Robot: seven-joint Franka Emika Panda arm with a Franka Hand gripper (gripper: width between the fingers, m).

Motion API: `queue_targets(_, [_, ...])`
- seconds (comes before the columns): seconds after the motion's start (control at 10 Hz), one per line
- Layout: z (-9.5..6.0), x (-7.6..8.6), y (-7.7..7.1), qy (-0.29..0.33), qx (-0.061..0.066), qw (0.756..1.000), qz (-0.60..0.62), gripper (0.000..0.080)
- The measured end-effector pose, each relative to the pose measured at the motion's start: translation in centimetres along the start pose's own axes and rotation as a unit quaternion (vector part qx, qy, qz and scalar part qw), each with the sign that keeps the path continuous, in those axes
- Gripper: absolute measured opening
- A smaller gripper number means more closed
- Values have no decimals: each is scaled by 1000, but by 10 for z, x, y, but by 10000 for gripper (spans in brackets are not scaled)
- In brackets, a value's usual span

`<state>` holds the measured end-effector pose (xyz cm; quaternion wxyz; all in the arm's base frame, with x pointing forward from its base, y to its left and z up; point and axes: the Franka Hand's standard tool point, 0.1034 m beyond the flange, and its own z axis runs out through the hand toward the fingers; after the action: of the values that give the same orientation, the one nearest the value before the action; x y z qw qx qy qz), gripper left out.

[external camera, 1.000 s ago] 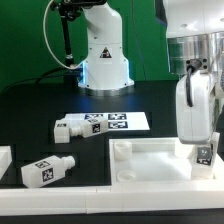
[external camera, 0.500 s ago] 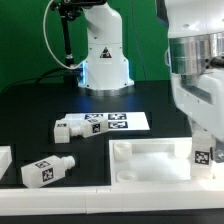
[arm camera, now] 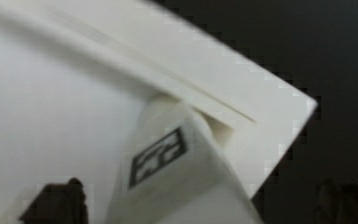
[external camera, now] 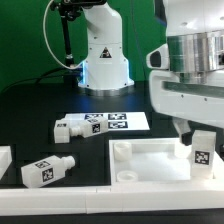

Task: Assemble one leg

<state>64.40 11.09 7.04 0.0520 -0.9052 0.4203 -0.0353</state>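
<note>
A white leg (external camera: 203, 150) with a black-and-white tag stands upright at the corner of the large white panel (external camera: 150, 162) on the exterior view's right. My gripper (external camera: 193, 127) is just above it, open and empty. In the wrist view the leg (arm camera: 179, 158) stands at the panel's corner (arm camera: 87, 90), and my gripper (arm camera: 199, 205) has its two dark fingertips (arm camera: 55, 200) spread wide on either side, clear of the leg.
Another leg (external camera: 68, 128) lies beside the marker board (external camera: 118, 121). A second one (external camera: 47, 171) lies in front of it, and a third (external camera: 5, 160) is end-on just left of the one by the marker board. The robot base (external camera: 104, 60) stands at the back.
My gripper has let go of the upright leg. The leg stays standing at the panel's corner.
</note>
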Motion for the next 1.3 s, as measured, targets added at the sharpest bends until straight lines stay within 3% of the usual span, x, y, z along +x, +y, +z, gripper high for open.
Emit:
queue_targets(0.2, [2,-2,-2,11,-11,994,-108,637])
queue_targets(0.3, [2,-1,-1,11,-11,995,-97,517])
queue_targets(0.4, [2,0,-1,12,-11,996,-88,517])
queue_targets(0.5, [2,0,-1,12,-12,996,-85,344])
queue_targets(0.6, [2,0,0,12,-12,998,-67,287])
queue_targets(1.0, [3,0,3,7,-17,988,156,287])
queue_targets(1.3, [3,1,4,-25,-5,925,379,287])
